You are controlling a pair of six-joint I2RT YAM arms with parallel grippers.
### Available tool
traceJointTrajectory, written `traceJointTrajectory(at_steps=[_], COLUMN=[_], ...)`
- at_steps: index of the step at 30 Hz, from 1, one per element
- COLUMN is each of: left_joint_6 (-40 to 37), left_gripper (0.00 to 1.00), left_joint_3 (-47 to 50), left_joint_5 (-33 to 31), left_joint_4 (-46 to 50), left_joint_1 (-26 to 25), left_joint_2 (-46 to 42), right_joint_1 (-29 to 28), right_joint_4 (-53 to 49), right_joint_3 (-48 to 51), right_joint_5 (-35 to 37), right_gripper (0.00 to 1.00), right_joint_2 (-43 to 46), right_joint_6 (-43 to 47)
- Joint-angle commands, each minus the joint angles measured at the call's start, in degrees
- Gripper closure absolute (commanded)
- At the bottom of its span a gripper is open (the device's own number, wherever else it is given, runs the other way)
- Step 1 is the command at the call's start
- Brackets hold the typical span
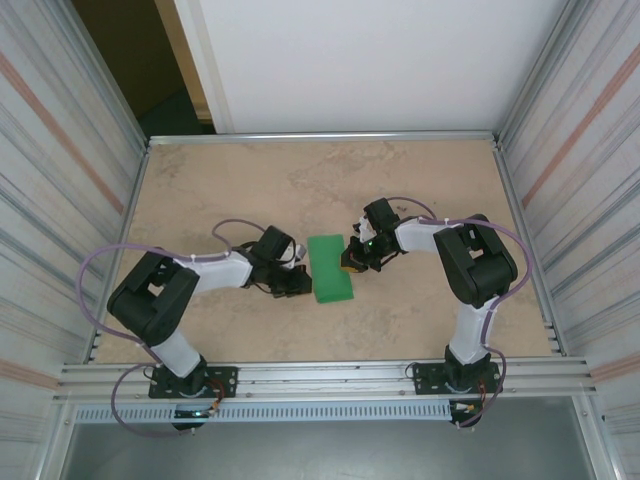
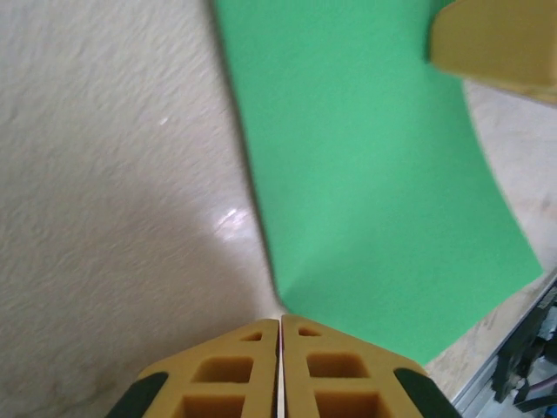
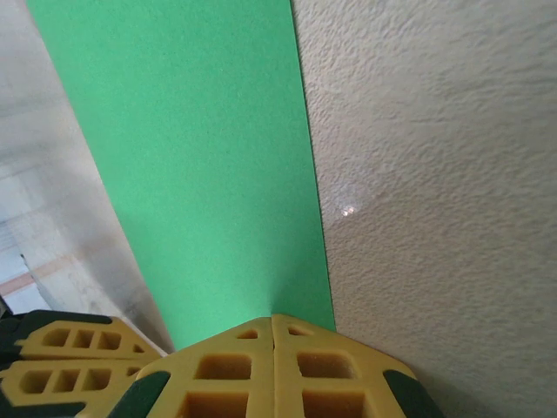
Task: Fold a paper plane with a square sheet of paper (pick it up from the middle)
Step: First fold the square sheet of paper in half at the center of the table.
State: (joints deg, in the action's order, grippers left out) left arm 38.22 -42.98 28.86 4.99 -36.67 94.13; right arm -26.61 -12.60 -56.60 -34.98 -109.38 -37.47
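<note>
From the near edge of the table (image 1: pixel 300 180) both arms reached inward to the square sheet of paper (image 1: pixel 330 268), which lay mid-table as a narrow green oblong, apparently already doubled over once. The left gripper (image 1: pixel 297 283) sat at its left long edge and the right gripper (image 1: pixel 352 262) at its right long edge. The step looked like pressing an early fold flat, with the nose folds not yet made. The next move would call for one closed tip to pin the sheet while the other lifted a corner of thin, slippery paper. The overhead view gave the layout but not the jaws. The left wrist view showed its jaws together, tips (image 2: pixel 280 344) meeting the paper's edge, the sheet bowing slightly beyond. The right wrist view showed its jaws together too, tips (image 3: pixel 272 344) on the paper's near end. Whether either nipped the paper I could not tell.
</note>
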Motion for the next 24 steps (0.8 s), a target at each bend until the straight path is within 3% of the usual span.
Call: traceJointTrajectory(at_steps=[1, 8, 13, 24], left_joint_6=[3.3, 7.0, 6.5, 4.4], left_gripper=[0.9, 0.9, 0.91, 0.91], left_joint_3=[-0.2, -1.4, -1.1, 8.4], left_joint_5=[-0.3, 1.1, 1.3, -4.1], left_joint_4=[-6.6, -13.6, -11.8, -8.1], left_joint_1=[-0.6, -2.2, -5.0, -5.4], left_joint_2=[-1.4, 3.6, 5.4, 3.8], right_joint_1=[-0.5, -0.5, -0.5, -0.4], right_joint_4=[-10.8, -11.0, -10.9, -9.8], right_joint_3=[6.2, 5.8, 5.8, 6.2], right_joint_5=[18.5, 18.6, 18.6, 18.7], right_gripper=[1.0, 1.0, 1.0, 1.0], right_joint_2=[-8.7, -9.3, -9.3, -10.9], right_joint_6=[-1.8, -1.8, -1.8, -1.7])
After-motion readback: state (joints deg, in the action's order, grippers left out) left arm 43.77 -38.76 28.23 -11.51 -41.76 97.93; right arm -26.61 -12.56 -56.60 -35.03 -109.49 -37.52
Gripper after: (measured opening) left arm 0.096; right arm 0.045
